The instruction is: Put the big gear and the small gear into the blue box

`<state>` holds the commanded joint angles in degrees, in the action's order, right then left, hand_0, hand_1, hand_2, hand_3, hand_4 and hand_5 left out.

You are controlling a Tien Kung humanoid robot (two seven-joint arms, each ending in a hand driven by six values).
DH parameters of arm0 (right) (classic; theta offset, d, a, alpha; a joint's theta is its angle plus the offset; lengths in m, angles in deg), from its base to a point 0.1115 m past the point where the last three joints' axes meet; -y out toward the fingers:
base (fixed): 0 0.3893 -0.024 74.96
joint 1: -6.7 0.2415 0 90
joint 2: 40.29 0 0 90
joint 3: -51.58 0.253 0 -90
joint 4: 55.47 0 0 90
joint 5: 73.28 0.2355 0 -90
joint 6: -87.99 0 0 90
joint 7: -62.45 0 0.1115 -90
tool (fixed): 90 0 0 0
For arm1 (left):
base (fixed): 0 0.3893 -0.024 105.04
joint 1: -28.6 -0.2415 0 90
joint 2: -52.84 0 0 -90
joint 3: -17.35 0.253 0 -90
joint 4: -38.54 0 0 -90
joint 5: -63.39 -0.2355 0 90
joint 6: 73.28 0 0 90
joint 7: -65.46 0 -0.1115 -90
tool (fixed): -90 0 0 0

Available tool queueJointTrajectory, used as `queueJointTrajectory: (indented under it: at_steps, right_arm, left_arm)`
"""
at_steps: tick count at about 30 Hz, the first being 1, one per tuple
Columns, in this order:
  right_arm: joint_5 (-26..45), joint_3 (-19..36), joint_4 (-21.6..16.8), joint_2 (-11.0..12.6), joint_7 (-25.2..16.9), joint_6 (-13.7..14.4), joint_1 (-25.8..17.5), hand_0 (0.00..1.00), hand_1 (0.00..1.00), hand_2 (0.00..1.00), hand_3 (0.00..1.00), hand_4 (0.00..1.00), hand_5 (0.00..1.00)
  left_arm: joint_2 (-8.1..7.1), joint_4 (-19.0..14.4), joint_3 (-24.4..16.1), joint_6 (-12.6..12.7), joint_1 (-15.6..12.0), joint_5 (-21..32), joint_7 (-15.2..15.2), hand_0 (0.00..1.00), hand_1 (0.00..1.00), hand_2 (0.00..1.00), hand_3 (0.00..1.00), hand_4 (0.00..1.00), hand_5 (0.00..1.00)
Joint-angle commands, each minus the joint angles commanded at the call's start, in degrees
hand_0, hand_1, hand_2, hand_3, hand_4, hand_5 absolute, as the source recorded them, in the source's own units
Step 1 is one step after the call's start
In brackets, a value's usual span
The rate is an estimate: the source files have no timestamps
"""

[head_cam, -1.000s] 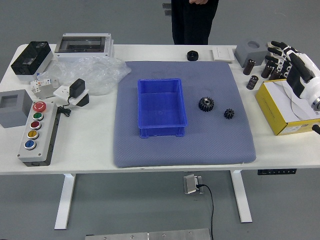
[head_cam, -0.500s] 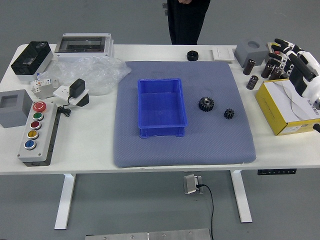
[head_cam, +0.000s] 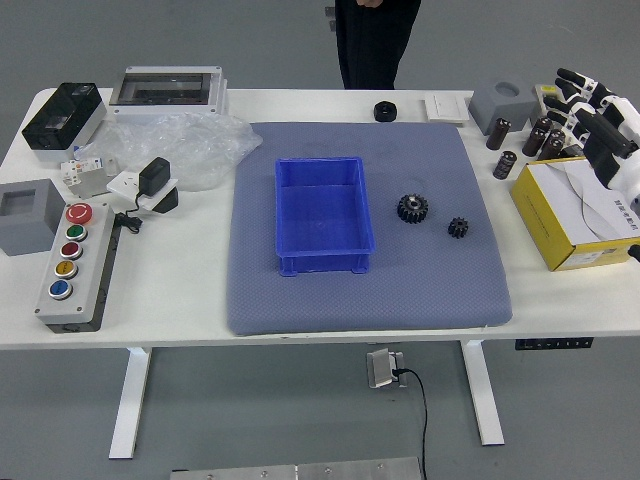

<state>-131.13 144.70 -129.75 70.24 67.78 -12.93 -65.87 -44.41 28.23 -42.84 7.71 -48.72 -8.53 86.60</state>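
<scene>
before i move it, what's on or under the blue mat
On the mat are the blue box, big gear and small gear. Underneath is covered.

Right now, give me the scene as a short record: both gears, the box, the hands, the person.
big gear: on the mat, right of the box
small gear: on the mat, right of the big gear, slightly nearer the robot
blue box: on the mat, no gear inside
right hand: open, holding nothing, near the yellow carton
left hand: out of view
person: standing beyond the table, not touching it
</scene>
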Motion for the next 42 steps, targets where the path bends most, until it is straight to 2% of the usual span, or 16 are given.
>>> queueJointTrajectory:
  at_steps: [3, 4, 9, 10, 15, 16, 20, 21, 22, 28, 29, 34, 35, 40, 42]
  right_arm:
    - [0.23, 0.12, 0.03, 0.03, -0.06, 0.10, 0.00, 0.894, 0.900, 0.986, 0.879, 0.478, 0.350]
    - [0.27, 0.14, 0.03, 0.04, -0.07, 0.12, 0.00, 0.869, 0.909, 0.995, 0.896, 0.459, 0.306]
    - [-0.89, 0.20, -0.18, 0.10, -0.12, 0.39, 0.10, 0.869, 0.909, 0.995, 0.896, 0.459, 0.306]
    - [-1.75, 0.13, -0.35, 0.13, -0.06, 0.57, 0.15, 0.866, 0.883, 0.960, 0.878, 0.436, 0.164]
    - [-8.21, -1.55, -1.29, 0.69, 1.36, 1.73, 0.75, 0.866, 0.883, 0.960, 0.878, 0.436, 0.164]
    - [-9.75, -2.08, -1.59, 0.92, 1.93, 1.83, 0.91, 0.861, 0.823, 0.901, 0.852, 0.465, 0.122]
    - [-17.71, -4.97, -3.24, 2.10, 4.86, 1.60, 1.81, 0.861, 0.823, 0.901, 0.852, 0.465, 0.122]
    - [-19.78, -5.91, -3.79, 2.49, 5.78, 1.19, 2.16, 0.861, 0.823, 0.901, 0.852, 0.465, 0.122]
    - [-21.67, -6.79, -4.21, 2.82, 6.53, 0.80, 2.47, 0.865, 0.803, 0.874, 0.869, 0.470, 0.060]
    - [-34.75, -13.31, -6.13, 4.80, 10.66, -3.03, 4.56, 0.865, 0.803, 0.874, 0.869, 0.470, 0.060]
    - [-36.81, -14.38, -6.33, 5.03, 11.19, -3.61, 4.86, 0.845, 0.806, 0.884, 0.875, 0.477, 0.002]
    - [-47.99, -20.69, -6.95, 5.89, 13.32, -6.89, 6.49, 0.845, 0.806, 0.884, 0.875, 0.477, 0.002]
    - [-50.05, -22.01, -6.86, 5.98, 13.60, -7.57, 6.86, 0.853, 0.814, 0.898, 0.949, 0.494, 0.002]
    - [-59.72, -27.90, -5.93, 6.04, 14.41, -10.26, 8.42, 0.853, 0.814, 0.898, 0.949, 0.494, 0.002]
    - [-63.13, -30.26, -5.40, 5.96, 14.69, -11.22, 9.08, 0.864, 0.826, 0.914, 0.979, 0.526, 0.002]
  left_arm:
    - [0.03, 0.00, 0.00, 0.02, -0.03, 0.09, 0.01, 0.835, 0.806, 0.798, 0.773, 0.655, 0.364]
    - [0.03, 0.00, 0.01, 0.03, -0.04, 0.11, 0.02, 0.834, 0.805, 0.797, 0.771, 0.655, 0.365]
    - [0.08, 0.00, -0.01, 0.03, -0.06, 0.17, 0.01, 0.834, 0.805, 0.797, 0.771, 0.655, 0.365]
    - [0.08, 0.00, -0.01, 0.03, -0.06, 0.18, 0.00, 0.834, 0.803, 0.797, 0.769, 0.655, 0.364]
    - [0.08, 0.00, -0.08, 0.03, -0.07, 0.14, 0.01, 0.834, 0.803, 0.797, 0.769, 0.655, 0.364]
    - [0.08, 0.00, -0.09, 0.03, -0.06, 0.14, 0.02, 0.834, 0.803, 0.797, 0.768, 0.654, 0.363]
    - [0.10, 0.00, -0.10, 0.03, -0.03, 0.18, 0.01, 0.834, 0.803, 0.797, 0.768, 0.654, 0.363]
    - [0.09, 0.00, -0.10, 0.03, -0.02, 0.19, 0.00, 0.834, 0.803, 0.797, 0.768, 0.654, 0.363]
    - [0.08, 0.00, -0.11, 0.04, -0.01, 0.19, 0.00, 0.834, 0.802, 0.797, 0.768, 0.654, 0.364]
    - [0.03, 0.00, -0.12, 0.03, 0.05, 0.27, -0.04, 0.834, 0.802, 0.797, 0.768, 0.654, 0.364]
    - [0.03, 0.00, -0.10, 0.03, 0.05, 0.30, -0.04, 0.833, 0.799, 0.795, 0.766, 0.654, 0.364]
    - [0.06, 0.00, -0.02, -0.01, 0.05, 0.42, -0.03, 0.833, 0.799, 0.795, 0.766, 0.654, 0.364]
    - [0.07, 0.00, 0.01, -0.03, 0.06, 0.46, -0.02, 0.833, 0.799, 0.796, 0.766, 0.654, 0.364]
    - [0.11, 0.00, 0.14, -0.08, 0.15, 0.61, -0.03, 0.833, 0.799, 0.796, 0.766, 0.654, 0.364]
    - [0.13, 0.00, 0.22, -0.11, 0.18, 0.68, -0.02, 0.832, 0.799, 0.794, 0.766, 0.654, 0.364]
